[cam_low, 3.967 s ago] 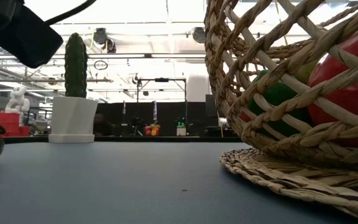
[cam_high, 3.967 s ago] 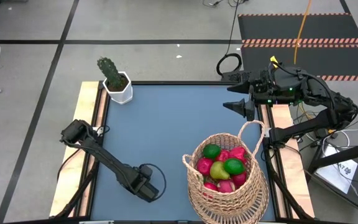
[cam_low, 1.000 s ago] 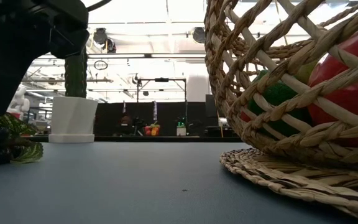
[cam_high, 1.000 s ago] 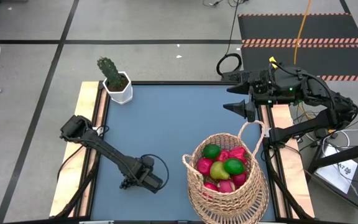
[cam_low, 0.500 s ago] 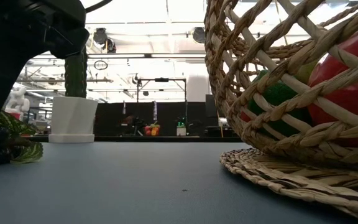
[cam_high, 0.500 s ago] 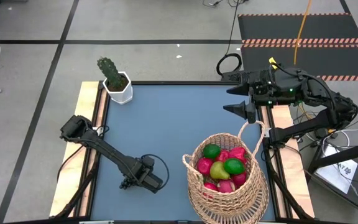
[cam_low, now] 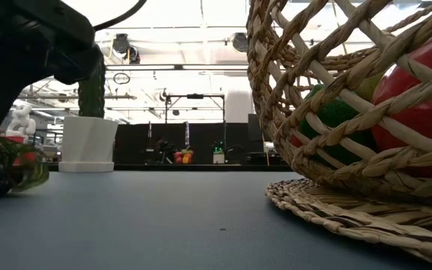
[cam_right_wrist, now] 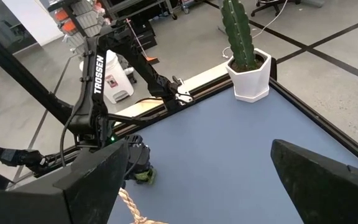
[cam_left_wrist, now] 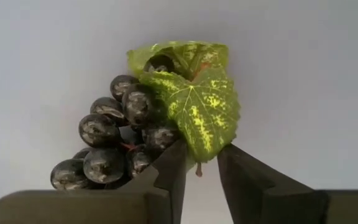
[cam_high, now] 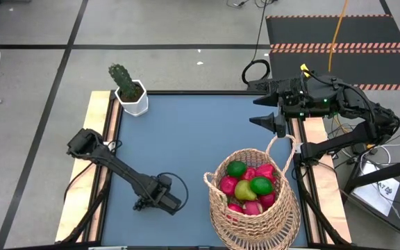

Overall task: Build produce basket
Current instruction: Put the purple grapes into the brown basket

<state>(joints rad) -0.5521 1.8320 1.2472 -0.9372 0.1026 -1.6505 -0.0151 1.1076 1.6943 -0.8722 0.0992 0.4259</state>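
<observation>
left arm [cam_high: 117, 168]: matte black, slim links, looped black cable | right arm [cam_high: 339, 104]: black, green LED | white TROSSEN lettering [cam_right_wrist: 98, 74]

Open table [cam_high: 193, 139] (cactus [cam_high: 121, 80] cornered).

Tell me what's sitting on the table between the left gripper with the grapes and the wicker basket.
Nothing: in the high view, only bare blue table separates the left gripper, closing on the grape bunch, from the basket.
</observation>
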